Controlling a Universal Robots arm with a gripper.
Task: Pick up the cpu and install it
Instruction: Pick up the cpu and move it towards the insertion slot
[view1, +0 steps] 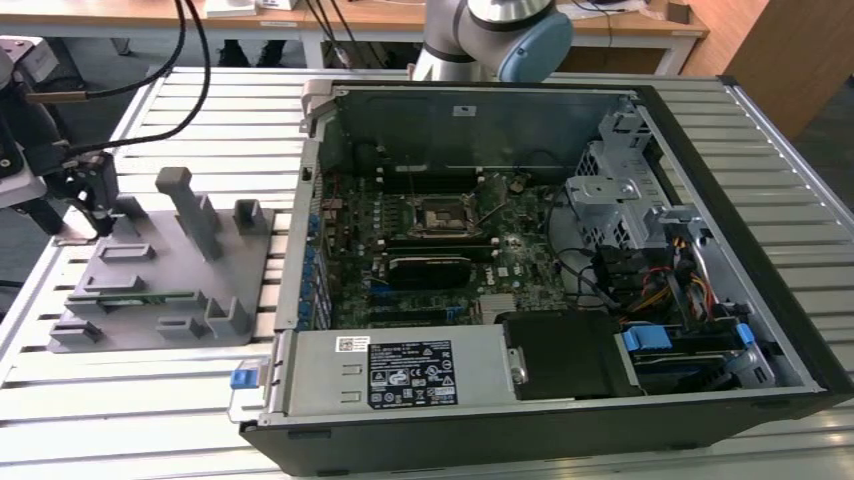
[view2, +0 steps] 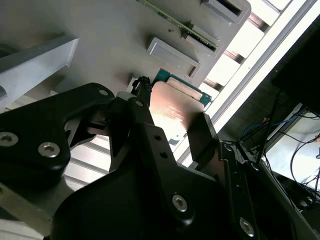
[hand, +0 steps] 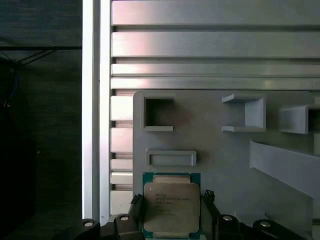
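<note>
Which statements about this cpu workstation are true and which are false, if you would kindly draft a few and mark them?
1. The cpu lies flat on the grey fixture plate. True.
2. The computer case lies open, with its motherboard on show. True.
3. The end effector is reaching inside the computer case. False: it is at the cpu over the fixture plate, which sits outside the case on the exterior view's left.
4. The cpu is already seated on the motherboard. False: it rests on the fixture plate, apart from the case.
</note>
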